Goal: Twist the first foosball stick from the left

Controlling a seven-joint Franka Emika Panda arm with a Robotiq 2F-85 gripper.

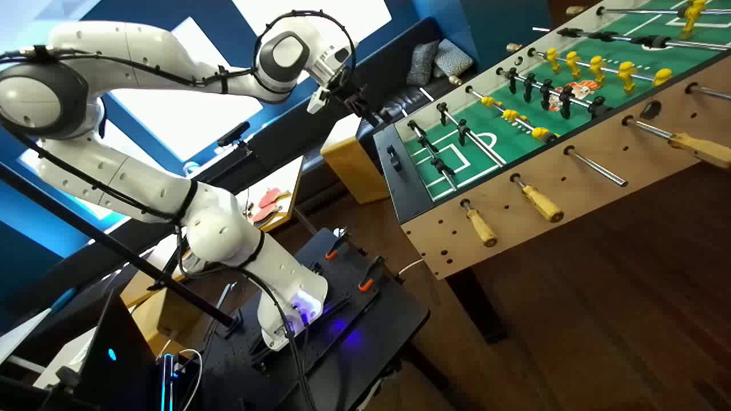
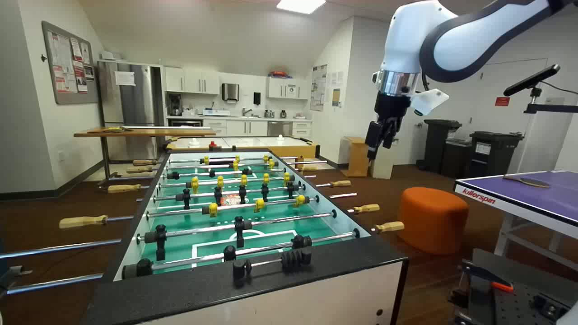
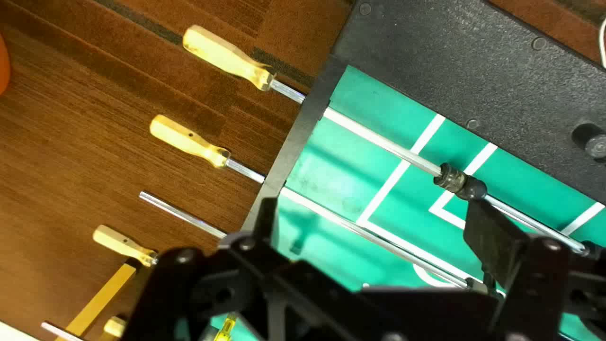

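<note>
The foosball table has a green field (image 2: 180,246) and black rims (image 3: 454,61). Its end stick is a metal rod (image 3: 378,140) with black players and a wooden handle (image 3: 227,57). That handle also shows in both exterior views (image 1: 481,228) (image 2: 389,227). The second stick (image 3: 326,216) lies parallel to it, with its own wooden handle (image 3: 189,141). My gripper (image 3: 371,208) is open and empty, its fingers wide apart. It hangs in the air above the table, apart from the sticks and handles; both exterior views show it (image 1: 380,118) (image 2: 379,150).
Further handles and a bare rod end (image 1: 597,166) stick out along the same side. A black score counter (image 2: 273,263) sits on the end rim. An orange stool (image 2: 433,220) and a purple ping-pong table (image 2: 537,194) stand beside. My arm is mounted on a black table (image 1: 394,342).
</note>
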